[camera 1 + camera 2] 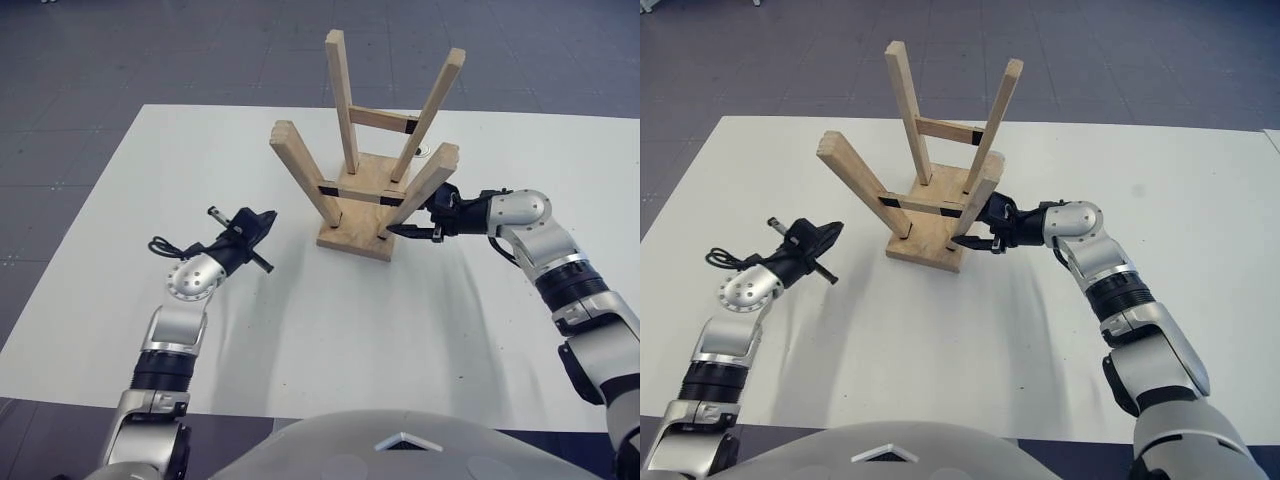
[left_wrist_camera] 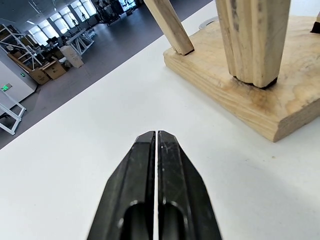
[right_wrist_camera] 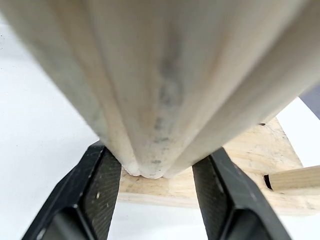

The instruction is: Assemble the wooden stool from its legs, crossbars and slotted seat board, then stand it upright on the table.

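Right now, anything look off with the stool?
The stool is upside down: seat board flat on the table, four legs up and splayed. The right gripper is letting go of the near-right leg at its base; left gripper shut, clear of it.

Saw grey floor tiles (image 1: 100,60) out back, metal racks (image 2: 12,107), cardboard boxes (image 2: 47,70), plus maybe a round grommet (image 2: 209,23), hard to tell.

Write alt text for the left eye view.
A wooden stool stands upside down on a white table, seat board down, legs up. The right hand is letting go of one leg near its base; the left hand, shut and empty, is left of the stool.
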Controlling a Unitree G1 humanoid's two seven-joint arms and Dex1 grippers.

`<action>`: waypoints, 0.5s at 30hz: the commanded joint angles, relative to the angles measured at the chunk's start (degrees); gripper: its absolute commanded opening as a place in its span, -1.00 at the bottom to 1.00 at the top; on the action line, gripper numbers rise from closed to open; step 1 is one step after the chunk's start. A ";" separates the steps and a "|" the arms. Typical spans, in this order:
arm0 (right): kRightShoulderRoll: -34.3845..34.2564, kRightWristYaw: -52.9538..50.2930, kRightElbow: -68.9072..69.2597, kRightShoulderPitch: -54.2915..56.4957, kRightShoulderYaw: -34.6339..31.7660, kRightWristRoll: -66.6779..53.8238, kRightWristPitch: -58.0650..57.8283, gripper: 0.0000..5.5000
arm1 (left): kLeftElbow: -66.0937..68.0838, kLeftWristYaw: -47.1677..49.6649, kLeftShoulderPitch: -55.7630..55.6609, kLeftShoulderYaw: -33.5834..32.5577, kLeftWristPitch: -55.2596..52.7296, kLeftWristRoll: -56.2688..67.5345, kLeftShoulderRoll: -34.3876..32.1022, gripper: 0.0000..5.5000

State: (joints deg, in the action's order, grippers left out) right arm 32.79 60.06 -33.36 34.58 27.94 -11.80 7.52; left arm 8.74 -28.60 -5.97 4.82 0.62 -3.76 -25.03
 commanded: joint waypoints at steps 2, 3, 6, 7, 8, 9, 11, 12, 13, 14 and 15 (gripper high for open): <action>0.01 1.87 -1.45 -4.15 -2.14 2.63 -5.43 0.14 | 2.61 0.78 -4.63 3.12 -1.58 -1.75 2.86 -0.96; -0.26 1.72 -1.44 -4.24 -2.85 2.91 -5.81 0.20 | 2.94 0.86 -5.12 3.49 -1.74 -1.85 3.35 -0.96; -0.35 0.96 -0.74 -4.94 -4.65 4.08 -7.56 0.40 | 4.23 1.34 -6.06 4.54 -2.60 -2.94 3.98 -0.96; -0.22 0.39 0.94 -5.79 -6.28 3.12 -9.28 0.47 | 4.92 1.34 -6.41 5.14 -3.46 -3.55 4.08 -0.96; -0.16 -0.64 3.03 -6.75 -8.51 1.58 -11.43 0.47 | 5.61 1.14 -6.68 5.90 -4.67 -4.19 4.16 -0.96; -0.02 -2.50 6.84 -8.30 -11.96 -1.08 -14.64 0.47 | 6.43 1.19 -6.93 6.80 -6.00 -5.15 4.25 -0.96; -0.19 -6.95 14.35 -11.15 -18.62 -5.79 -21.00 0.47 | 7.25 0.50 -7.15 8.23 -9.90 -6.39 4.38 -0.96; -0.35 -11.20 19.04 -13.36 -22.50 -7.47 -24.34 0.47 | 6.99 0.44 -6.98 8.60 -11.79 -6.68 4.54 -0.96; -0.41 -15.39 24.31 -16.26 -26.18 -8.58 -27.16 0.47 | 5.97 -0.30 -6.47 8.94 -14.73 -6.41 4.70 -0.96; -0.99 -20.45 29.15 -18.82 -29.64 -9.12 -30.27 0.47 | 4.64 -0.73 -5.75 8.98 -16.98 -5.94 4.80 -0.96; -2.00 -24.82 32.95 -20.62 -32.40 -9.38 -31.95 0.47 | 3.21 -0.58 -4.95 8.65 -18.31 -5.47 4.90 -0.96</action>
State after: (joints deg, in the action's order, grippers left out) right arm 31.97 42.48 -7.21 17.74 0.74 -20.21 -20.21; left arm 12.99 -28.25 -13.39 12.79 -13.30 -9.31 -20.44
